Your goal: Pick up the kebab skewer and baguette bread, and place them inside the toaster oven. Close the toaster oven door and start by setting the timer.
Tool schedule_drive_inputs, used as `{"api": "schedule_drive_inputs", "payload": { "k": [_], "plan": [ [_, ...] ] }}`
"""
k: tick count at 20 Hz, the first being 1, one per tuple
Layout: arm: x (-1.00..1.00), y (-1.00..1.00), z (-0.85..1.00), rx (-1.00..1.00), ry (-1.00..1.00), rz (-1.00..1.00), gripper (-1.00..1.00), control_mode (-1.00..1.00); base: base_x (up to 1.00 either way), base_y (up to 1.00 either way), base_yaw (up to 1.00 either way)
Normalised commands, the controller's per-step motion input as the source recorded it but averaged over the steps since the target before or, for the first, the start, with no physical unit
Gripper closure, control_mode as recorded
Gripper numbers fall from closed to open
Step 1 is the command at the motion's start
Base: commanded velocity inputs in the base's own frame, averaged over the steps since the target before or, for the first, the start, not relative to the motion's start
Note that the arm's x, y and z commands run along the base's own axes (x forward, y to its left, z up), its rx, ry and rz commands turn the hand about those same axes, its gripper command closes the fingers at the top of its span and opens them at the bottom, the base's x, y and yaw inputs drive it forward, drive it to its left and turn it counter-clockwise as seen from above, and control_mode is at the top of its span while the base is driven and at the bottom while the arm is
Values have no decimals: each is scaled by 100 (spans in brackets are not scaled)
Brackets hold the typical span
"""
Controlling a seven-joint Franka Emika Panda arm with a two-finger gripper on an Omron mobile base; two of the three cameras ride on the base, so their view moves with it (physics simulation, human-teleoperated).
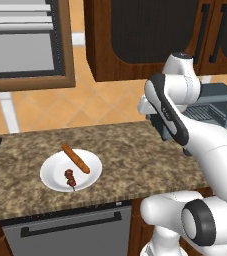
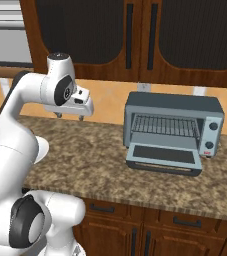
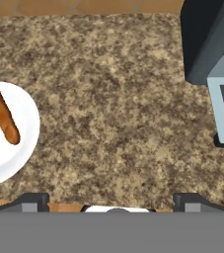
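**Nothing loaded yet: food on the plate, oven open, hand empty**

The hand (image 2: 69, 116) is seen hovering above the bench (image 2: 100, 155), between the plate and the toaster oven, with its fingers spread wide and nothing held between them. In the hand view both finger tips stand far apart at the bottom edge, with only bare granite between them.

The baguette bread (image 1: 75, 158) is found lying diagonally on the white plate (image 1: 52, 177), toward the left part of the bench. The kebab skewer (image 1: 70, 177) lies on the same plate, just beside the baguette's lower end; whether the two touch cannot be told. Both are well apart from the oven.

The toaster oven (image 2: 172, 106) is placed at the right part of the bench, under the dark wooden cabinets (image 2: 135, 35). The toaster oven door (image 2: 164, 158) is folded down flat in front, and the wire rack (image 2: 164, 125) inside is exposed and carries nothing. Two round knobs (image 2: 212, 135) are seen on the right front panel.

Progress is judged as at the very start: no item is picked, none is placed inside. Left to do: the skewer and the baguette are to be grasped and set on the rack, the door is to be swung up shut, and the timer knob is to be turned. Which knob is the timer cannot be told.
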Motion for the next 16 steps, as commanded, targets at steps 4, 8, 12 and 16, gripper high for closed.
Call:
{"api": "schedule_drive_inputs", "payload": {
  "k": [4, 8, 12, 16],
  "plan": [
    [0, 0, 0, 0, 0, 0, -100, -100, 0, 0, 0],
    [-14, -3, -2, 0, 0, 0, -100, -100, 0, 0, 0],
    [-46, -45, -20, 8, -31, 13, -100, -100, 0, 0, 0],
    [-3, -85, -33, 2, -39, 29, -100, -100, 0, 0, 0]
  ]
}}
